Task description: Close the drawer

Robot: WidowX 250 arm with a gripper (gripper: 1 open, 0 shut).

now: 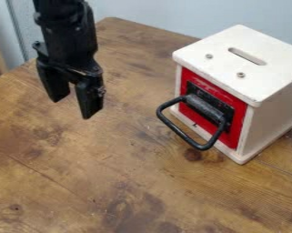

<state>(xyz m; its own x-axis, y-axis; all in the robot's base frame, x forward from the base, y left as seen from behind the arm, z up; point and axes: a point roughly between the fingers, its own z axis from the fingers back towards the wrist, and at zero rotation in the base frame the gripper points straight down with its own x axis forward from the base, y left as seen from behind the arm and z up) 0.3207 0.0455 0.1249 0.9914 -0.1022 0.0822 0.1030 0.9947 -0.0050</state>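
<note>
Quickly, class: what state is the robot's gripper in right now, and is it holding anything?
Gripper: open, holding nothing, hanging above the wooden table, well apart from the drawer.

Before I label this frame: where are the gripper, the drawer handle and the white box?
gripper (70, 97), camera view, gap between its open fingers.
drawer handle (185, 133), camera view, black loop's lower bar.
white box (239, 56), camera view, slotted top.
</note>
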